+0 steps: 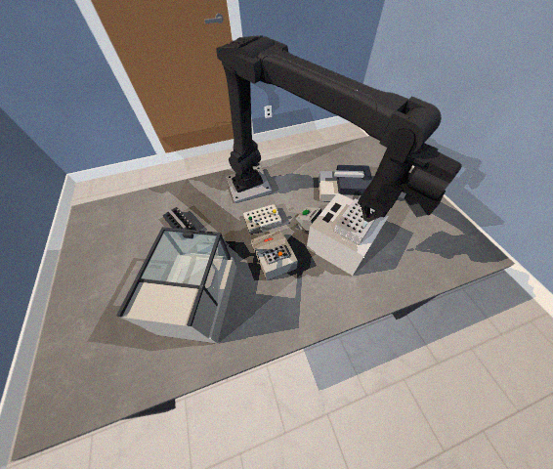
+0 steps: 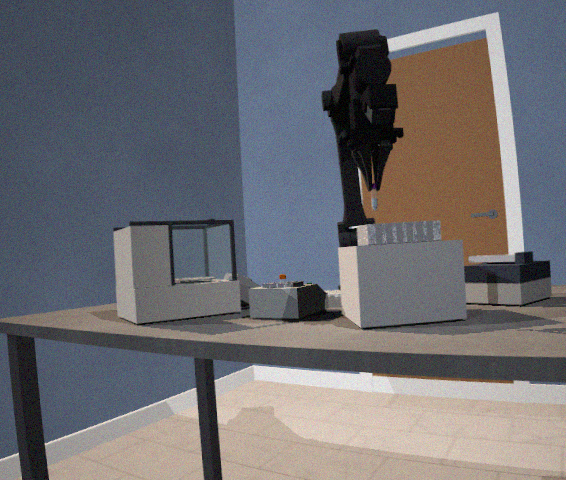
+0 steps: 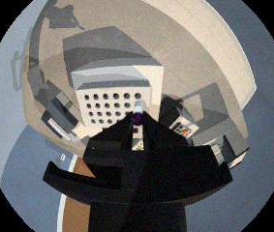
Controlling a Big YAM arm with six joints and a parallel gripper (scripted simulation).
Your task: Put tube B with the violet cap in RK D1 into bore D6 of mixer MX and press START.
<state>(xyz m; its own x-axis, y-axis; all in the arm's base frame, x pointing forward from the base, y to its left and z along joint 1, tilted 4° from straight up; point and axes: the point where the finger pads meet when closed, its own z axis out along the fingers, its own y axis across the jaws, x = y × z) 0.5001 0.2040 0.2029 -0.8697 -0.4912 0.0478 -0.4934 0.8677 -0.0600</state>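
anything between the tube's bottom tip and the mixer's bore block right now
Nothing. In the exterior view, tube B hangs from the gripper above the mixer's bore block, with only the door showing in the gap between the tube's tip and the block's top.

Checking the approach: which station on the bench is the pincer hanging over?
The tall pale mixer, alone topped by a shaking block of bores; the pincer holds tube B above it.

The top view looks steeply down from high above the bench point(image 1: 90, 363), facing the door point(image 1: 165, 65). The exterior view sits low at bench height, farther off. The wrist view looks down past the fingers. All three share the mixer point(image 1: 337, 247).
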